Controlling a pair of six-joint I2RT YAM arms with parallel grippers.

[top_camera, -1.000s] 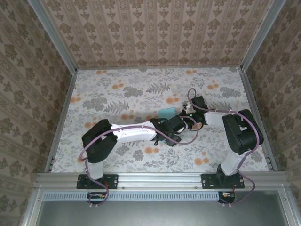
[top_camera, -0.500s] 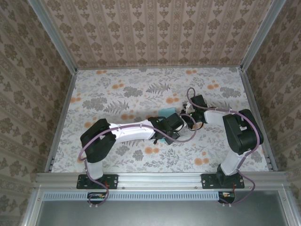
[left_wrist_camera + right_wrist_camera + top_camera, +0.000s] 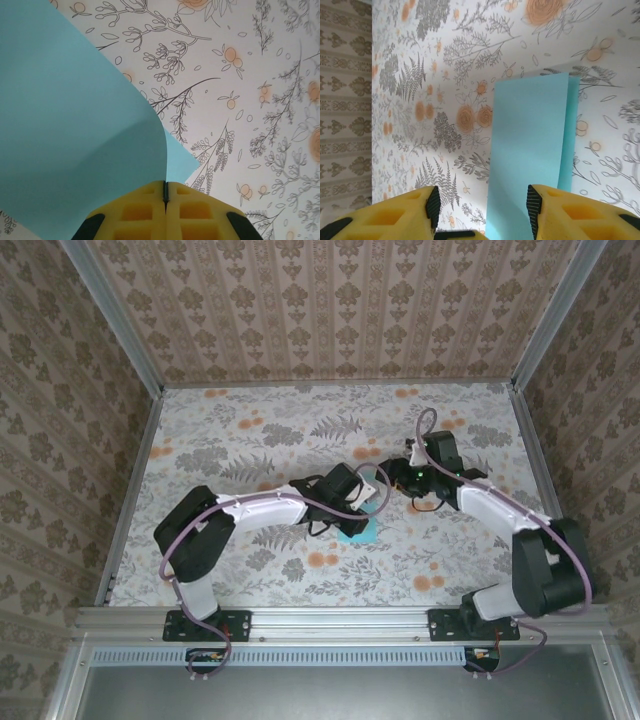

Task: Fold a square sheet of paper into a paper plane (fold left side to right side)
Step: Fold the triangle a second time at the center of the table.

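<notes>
Two changes against a second earlier

1) right arm (image 3: pixel 500 510) had swung out: elbow dropped toward the near right corner of the table (image 3: pixel 250 440), forearm stretched long. Right gripper (image 3: pixel 398 480) ended slightly further back, just beside the left one. Its yellow fingers (image 3: pixel 415 212) stood spread, gripping nothing; they had been pressed together a second before. Its wrist camera looked down on the square sheet of paper (image 3: pixel 530 150), a turquoise layer with a narrow strip of the lower layer showing along its right edge, lying on the floral cover ahead of the fingers

2) left arm (image 3: pixel 260 508) had pulled its elbow left but barely shifted its fingertips; left gripper (image 3: pixel 366 502) sat near the table's middle. Its fingers (image 3: pixel 142 210) were pressed together and pinching the curled edge of the sheet: in the wrist view the upper layer rose off the table and ran into the seam between the pads, while a lower corner stayed flat on the cover to the right

Sheet position also differed in the top view: the turquoise patch (image 3: pixel 358 532) showed on the near side of the left gripper, partly under it, where earlier it had peeked out on the far side of both grippers
</notes>
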